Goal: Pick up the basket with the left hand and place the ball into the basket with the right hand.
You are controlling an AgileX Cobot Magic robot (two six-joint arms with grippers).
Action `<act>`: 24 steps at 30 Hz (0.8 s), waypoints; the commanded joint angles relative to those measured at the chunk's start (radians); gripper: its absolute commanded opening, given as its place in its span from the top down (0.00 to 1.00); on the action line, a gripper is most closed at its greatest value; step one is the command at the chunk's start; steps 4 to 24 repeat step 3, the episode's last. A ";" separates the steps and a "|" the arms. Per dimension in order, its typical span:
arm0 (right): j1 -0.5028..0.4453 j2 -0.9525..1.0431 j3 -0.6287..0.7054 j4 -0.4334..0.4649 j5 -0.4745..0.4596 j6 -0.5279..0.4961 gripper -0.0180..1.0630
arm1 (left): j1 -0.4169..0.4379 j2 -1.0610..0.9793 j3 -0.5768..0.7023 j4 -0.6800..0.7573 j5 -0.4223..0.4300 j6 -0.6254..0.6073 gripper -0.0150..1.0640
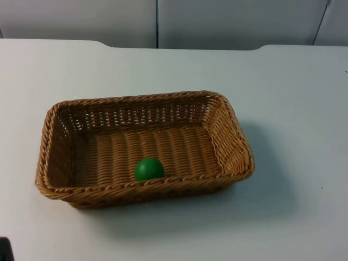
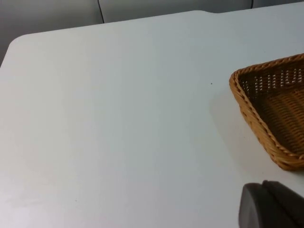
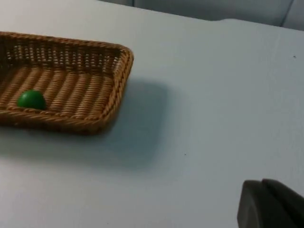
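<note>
Right now the basket (image 1: pixel 136 99) sits flat on the white table (image 1: pixel 293 109). It is brown and woven, with four low walls and a long shape. Its open side faces up.

The green ball (image 1: pixel 148 169) is inside the basket. It lies on the basket's floor and touches the long wall that is farthest from the grey wall (image 1: pixel 217 22). It is about halfway along that long wall. The right wrist view shows the ball (image 3: pixel 32 99) too, tucked against that same wall of the basket (image 3: pixel 124 66).

The left gripper (image 2: pixel 273 206) is off to one side of the basket, over bare table. It looks toward one corner of the basket (image 2: pixel 247 102). It is apart from the basket and does not touch it. I cannot tell how wide the left gripper is, because just a small black bit of it can be seen. I cannot tell if it holds anything.

The right gripper (image 3: pixel 270 204) is off to the other side of the basket, also over bare table. It is well apart from the basket and from the ball. It touches neither one. I cannot tell how wide the right gripper is either, and I cannot tell if it holds anything.

The basket casts a soft shadow on the table beside it.
</note>
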 commanded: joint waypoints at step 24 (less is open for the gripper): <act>-0.090 -0.003 0.004 0.004 -0.008 -0.013 0.99 | -0.001 -0.004 0.005 -0.008 -0.012 -0.007 0.99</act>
